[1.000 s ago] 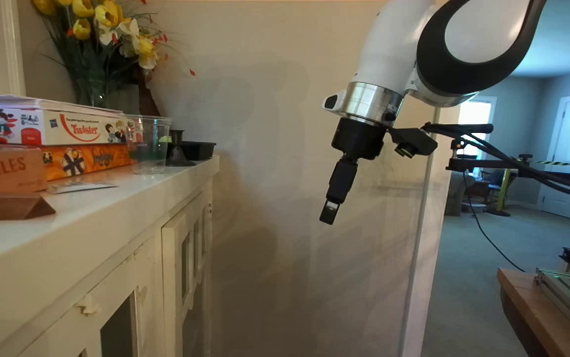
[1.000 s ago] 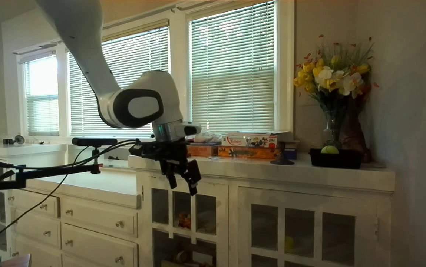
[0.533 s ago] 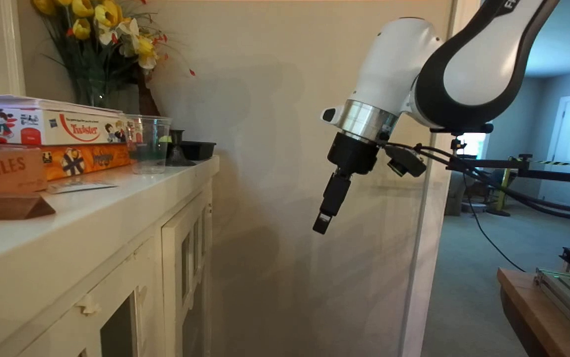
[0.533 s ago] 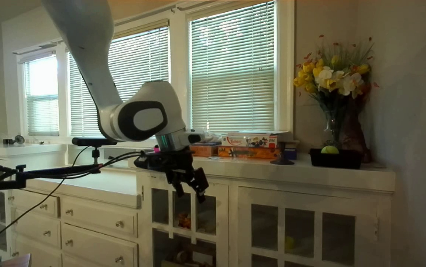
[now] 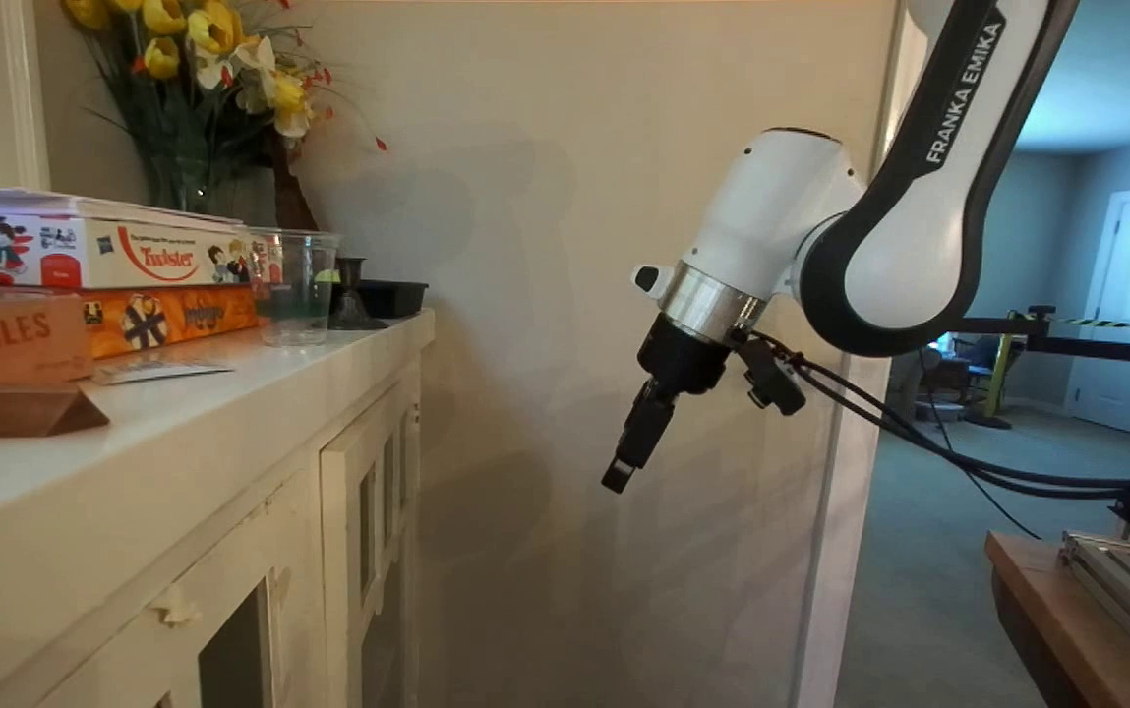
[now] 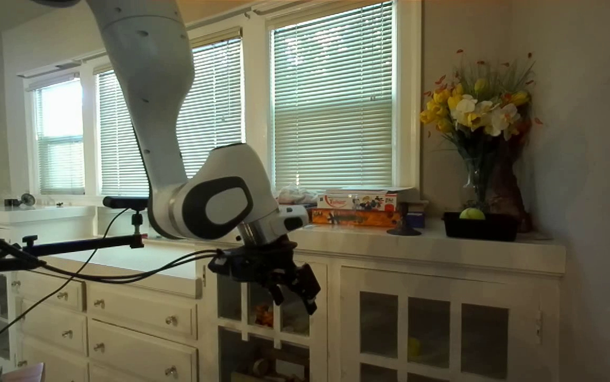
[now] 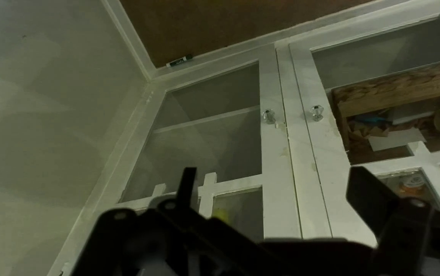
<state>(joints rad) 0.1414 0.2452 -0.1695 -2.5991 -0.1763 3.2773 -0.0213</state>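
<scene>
While the claw [image 7: 272,180] gapes empty low in the wrist view, slow, steady motion should spare the clear cabinet knobs [image 7: 269,116] right of centre.

There's the hand [image 7: 273,170], blurred, cut by the wrist view's bottom edge, partly covering a yellow thing [image 7: 221,213] too hazy to name, and well beyond, a marker [image 7: 179,60] too small to read!

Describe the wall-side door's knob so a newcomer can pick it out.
In the wrist view, take the white cabinet, then its door beside the wall. The knob is small and clear, on that door's edge farther from the wall. Unlike the other knob, it sits on the door with no wooden box showing through.
</scene>
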